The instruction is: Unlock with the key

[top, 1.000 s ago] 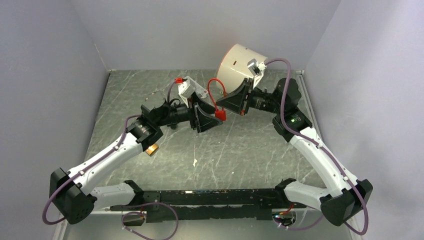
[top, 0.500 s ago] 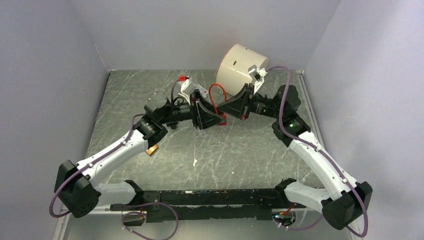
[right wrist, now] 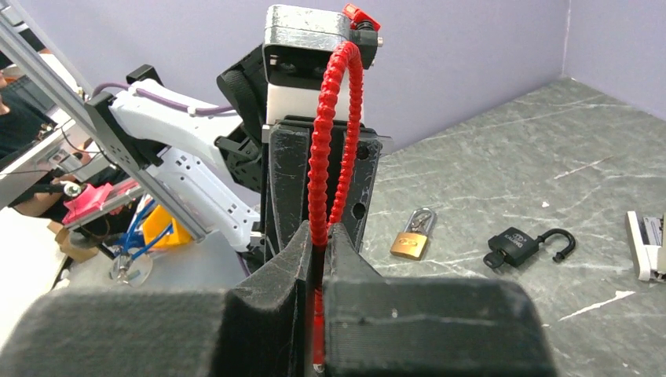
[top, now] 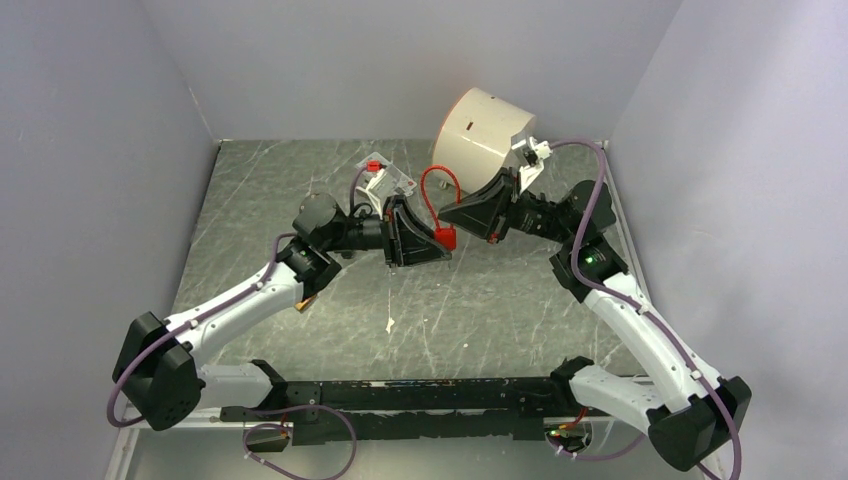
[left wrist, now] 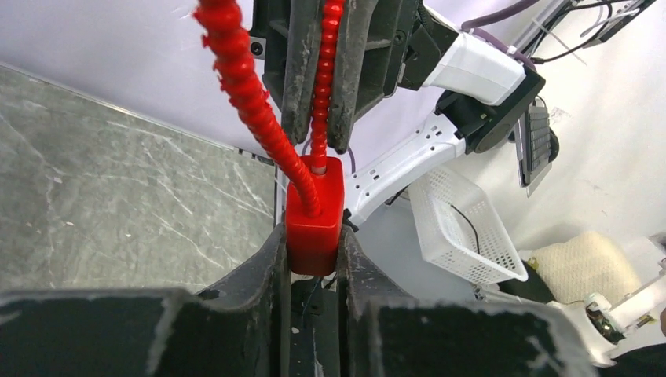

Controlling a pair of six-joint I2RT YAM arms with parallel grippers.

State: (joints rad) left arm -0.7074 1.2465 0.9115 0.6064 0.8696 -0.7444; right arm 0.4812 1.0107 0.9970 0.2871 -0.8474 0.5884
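The red cable lock (top: 445,237) hangs above the table (top: 500,310), a bit toward 12 o'clock from its middle, held up between the two arms. The left gripper (left wrist: 312,253) is squeezed tight on the lock's red body. The right gripper (right wrist: 318,236) is pinched on the red bumpy cable (right wrist: 330,118), which loops up and back down into the body. From above, the black fingers hide only a little of the lock.

A big white tub (top: 480,135) with an orange rim lies tipped at about 1 o'clock, at the back of the table behind the right gripper. A small brass padlock (right wrist: 411,236) lies on the table at about 9 o'clock, and from above the left arm covers most of it. Beside it lies a black padlock (right wrist: 518,247) with its hook swung open. A tiny white scrap (top: 389,324) sits at 6 o'clock from the red lock. A white basket (left wrist: 463,228) stands off the table, past its edge.

Since half a second ago the lock has barely moved. Both arms have shifted a little, and the right wrist has swung a bit toward 3 o'clock.
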